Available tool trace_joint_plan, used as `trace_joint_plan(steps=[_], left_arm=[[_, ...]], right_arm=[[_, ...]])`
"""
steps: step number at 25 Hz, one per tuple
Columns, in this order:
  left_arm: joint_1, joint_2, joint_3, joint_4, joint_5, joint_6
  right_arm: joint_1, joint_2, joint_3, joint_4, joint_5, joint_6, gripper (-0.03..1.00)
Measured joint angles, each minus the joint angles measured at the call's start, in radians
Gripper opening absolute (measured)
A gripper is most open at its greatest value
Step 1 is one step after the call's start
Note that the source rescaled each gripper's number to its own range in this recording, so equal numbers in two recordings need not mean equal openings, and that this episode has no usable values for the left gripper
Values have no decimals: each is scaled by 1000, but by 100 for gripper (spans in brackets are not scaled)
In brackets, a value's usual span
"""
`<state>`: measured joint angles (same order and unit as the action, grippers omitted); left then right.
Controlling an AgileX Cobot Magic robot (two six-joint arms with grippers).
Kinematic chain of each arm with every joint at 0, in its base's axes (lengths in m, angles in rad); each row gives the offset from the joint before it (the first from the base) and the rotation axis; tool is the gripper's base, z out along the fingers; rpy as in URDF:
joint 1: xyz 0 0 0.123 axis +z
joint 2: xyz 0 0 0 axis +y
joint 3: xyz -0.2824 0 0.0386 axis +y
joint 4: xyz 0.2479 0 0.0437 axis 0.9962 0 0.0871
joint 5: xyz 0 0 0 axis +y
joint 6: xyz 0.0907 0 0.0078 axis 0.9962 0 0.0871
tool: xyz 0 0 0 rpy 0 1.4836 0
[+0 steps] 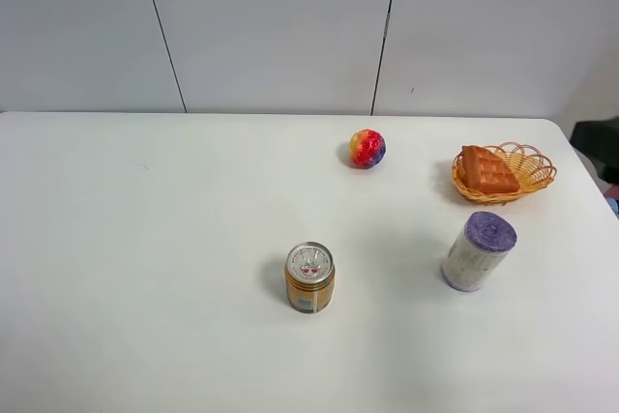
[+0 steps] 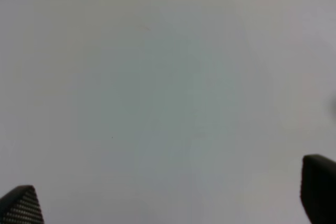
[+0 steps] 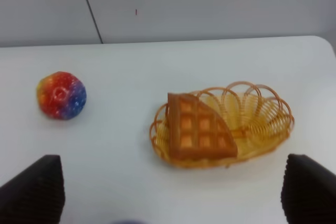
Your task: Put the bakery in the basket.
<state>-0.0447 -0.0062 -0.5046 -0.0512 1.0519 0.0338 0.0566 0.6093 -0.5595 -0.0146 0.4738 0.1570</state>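
Note:
The orange-brown waffle wedge [image 1: 486, 170] lies inside the oval wicker basket [image 1: 532, 165] at the table's back right, on the basket's left half. The right wrist view shows the waffle [image 3: 197, 128] in the basket [image 3: 257, 114] too. My right gripper [image 3: 170, 190] is open and empty, with its fingertips [image 3: 34, 192] spread wide, back from the basket. My left gripper [image 2: 170, 195] is open over bare table, holding nothing. Part of my right gripper shows at the right edge of the exterior high view.
A red-yellow-blue ball [image 1: 367, 149] sits left of the basket and shows in the right wrist view [image 3: 61, 95]. A purple-lidded cylinder [image 1: 478, 250] stands in front of the basket. A gold can [image 1: 309, 277] stands near the table's middle front. The table's right edge is near the basket.

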Motion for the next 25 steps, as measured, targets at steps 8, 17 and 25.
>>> trace_joint_plan(steps=[8,17,25], left_arm=[[0,0,0,0,0,0],[0,0,0,0,0,0],[0,0,0,0,0,0]], right_arm=[[0,-366,58,-40,367,16,46],[0,-571,55,-53,560,15,46],[-17,-612,63,-77,620,-103,46]])
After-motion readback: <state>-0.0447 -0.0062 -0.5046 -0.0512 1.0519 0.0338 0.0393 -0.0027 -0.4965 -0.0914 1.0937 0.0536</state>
